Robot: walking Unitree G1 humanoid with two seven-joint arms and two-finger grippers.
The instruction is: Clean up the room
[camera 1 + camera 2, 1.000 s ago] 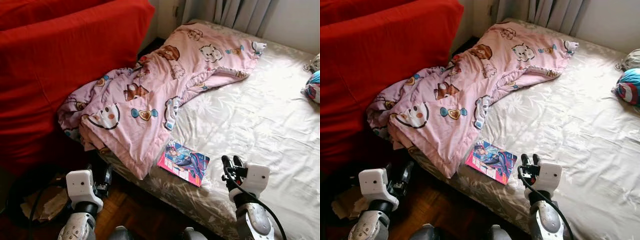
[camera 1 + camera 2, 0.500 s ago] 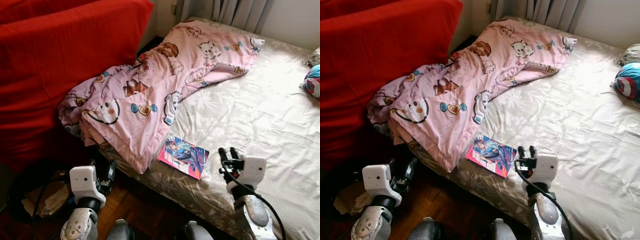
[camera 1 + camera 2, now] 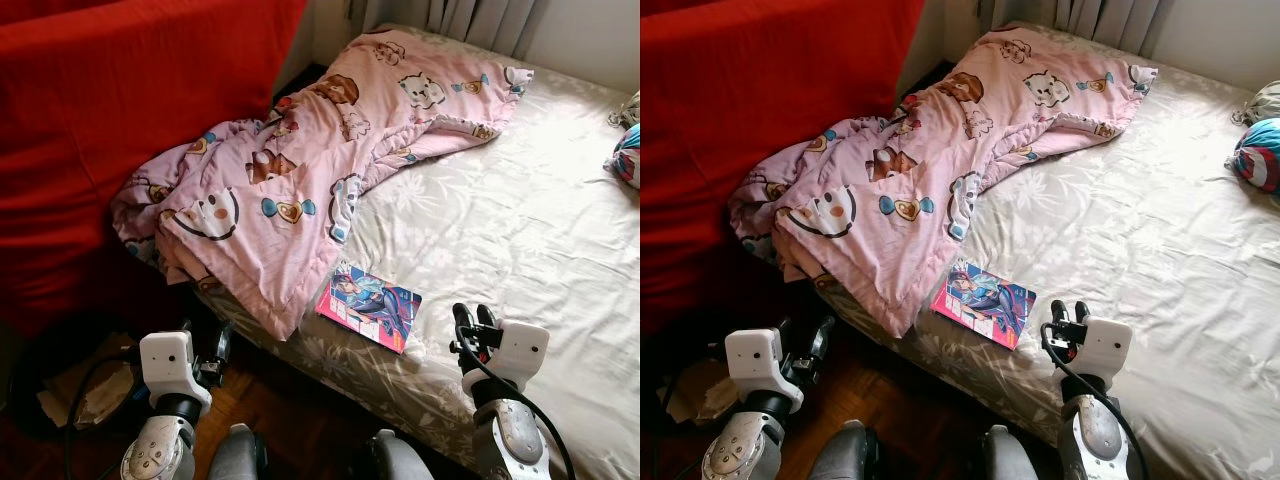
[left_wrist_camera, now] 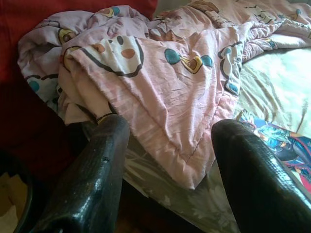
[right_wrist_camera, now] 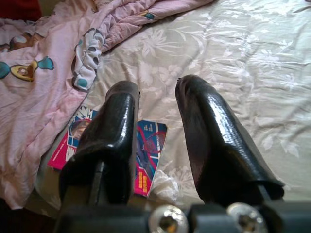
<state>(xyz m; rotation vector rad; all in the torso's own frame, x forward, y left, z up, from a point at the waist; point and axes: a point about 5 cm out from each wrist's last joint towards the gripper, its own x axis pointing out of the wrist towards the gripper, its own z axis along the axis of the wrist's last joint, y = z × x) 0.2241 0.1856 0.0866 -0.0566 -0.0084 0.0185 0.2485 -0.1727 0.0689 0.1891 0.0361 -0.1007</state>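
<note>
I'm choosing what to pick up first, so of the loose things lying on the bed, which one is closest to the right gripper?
The book, lying flat by the bed's near edge beside the pink blanket. The right gripper hovers just beside it; the colourful bundle lies at the far side.

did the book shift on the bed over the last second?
No. The book lies at the same spot beside the pink quilt's lower corner near the bed's edge; the whole picture shifted, so the camera moved.

Daylight from curtained window (image 3: 470, 15) at far end; pale bedsheet (image 3: 520, 230) bright, near blown out on far side. Floor (image 3: 290, 420) beside bed in deep shadow, detail lost. Red sofa (image 3: 120, 120) saturated, darker lower down. Head views sharp, no motion blur. Wrist views softer; close black fingers (image 5: 209, 141) show glossy highlights, slightly out of focus.
</note>
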